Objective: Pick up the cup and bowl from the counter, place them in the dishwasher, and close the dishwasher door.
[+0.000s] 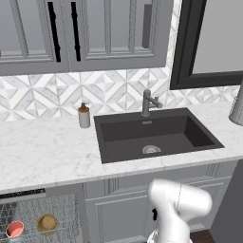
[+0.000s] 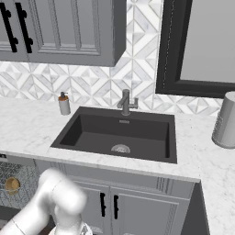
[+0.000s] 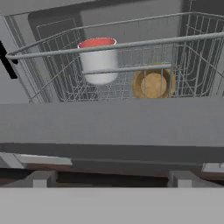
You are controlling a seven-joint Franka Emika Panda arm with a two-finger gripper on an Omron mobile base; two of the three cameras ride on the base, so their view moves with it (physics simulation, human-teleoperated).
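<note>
In the hand view the 2 grey fingertips (image 3: 43, 178) rise at the bottom edge, well apart from each other, so the gripper (image 3: 116, 180) stands released with nothing between its tips. Just beyond them a broad flat grey band runs across the frame; it looks like the dishwasher door (image 3: 112, 124) seen nearly edge-on, though the angle is too poor to be sure.

Past that panel lies the wire rack (image 3: 131, 43) of the dishwasher (image 1: 38, 213). The cup (image 3: 98, 60) stands upright in the rack, light grey outside with its salmon-red rim up. Just beside it the brown bowl (image 3: 154, 84) is tipped on its side so its hollow faces the camera. The 2 sit near each other but apart.

In the left base view the same pair shows at the lower left, under the counter (image 1: 47, 152): cup (image 1: 15, 229) on the left, bowl (image 1: 47, 224) on the right, behind grey wires. The right base view catches the bowl (image 2: 12, 185) at its left edge.

Farther back, the dark sink (image 1: 152, 135) is sunk into the white marble top, with a grey faucet (image 1: 148, 102) behind it and a soap bottle (image 1: 84, 116) with a brown pump near its left corner. A grey cylinder (image 2: 226, 120) stands at the counter's right end.
</note>
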